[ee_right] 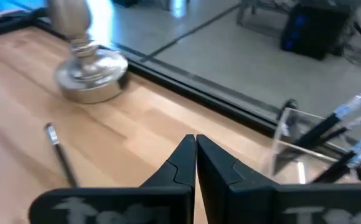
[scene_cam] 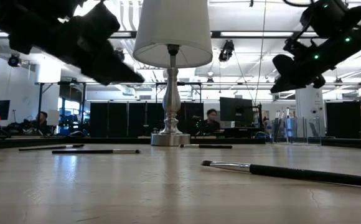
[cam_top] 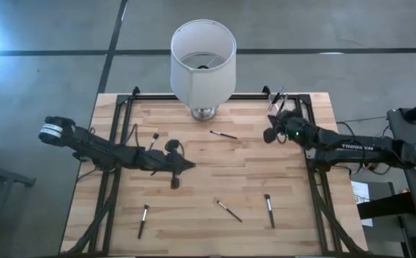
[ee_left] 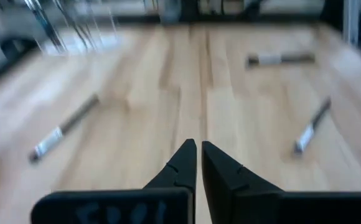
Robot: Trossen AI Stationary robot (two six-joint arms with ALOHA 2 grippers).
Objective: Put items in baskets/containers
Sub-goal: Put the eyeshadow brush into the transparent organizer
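Several thin dark-handled makeup brushes lie flat on the wooden table: one [cam_top: 224, 134] by the lamp, one [cam_top: 153, 140] at the left, three [cam_top: 143, 220] [cam_top: 229, 211] [cam_top: 270, 210] toward the near edge. A small clear cup [cam_top: 276, 100] [ee_right: 305, 146] stands at the far right corner with several brushes leaning upright in it. My left gripper [cam_top: 188, 165] [ee_left: 197, 149] hovers over the table's middle, shut, holding nothing. My right gripper [cam_top: 268, 134] [ee_right: 196, 142] hangs in the air just short of the cup, shut and empty.
A big white lampshade [cam_top: 203, 61] on a silvery metal base [ee_right: 92, 78] stands at the middle of the far edge. A black frame [cam_top: 312, 165] runs along the table's sides. Bare wood lies between the scattered brushes.
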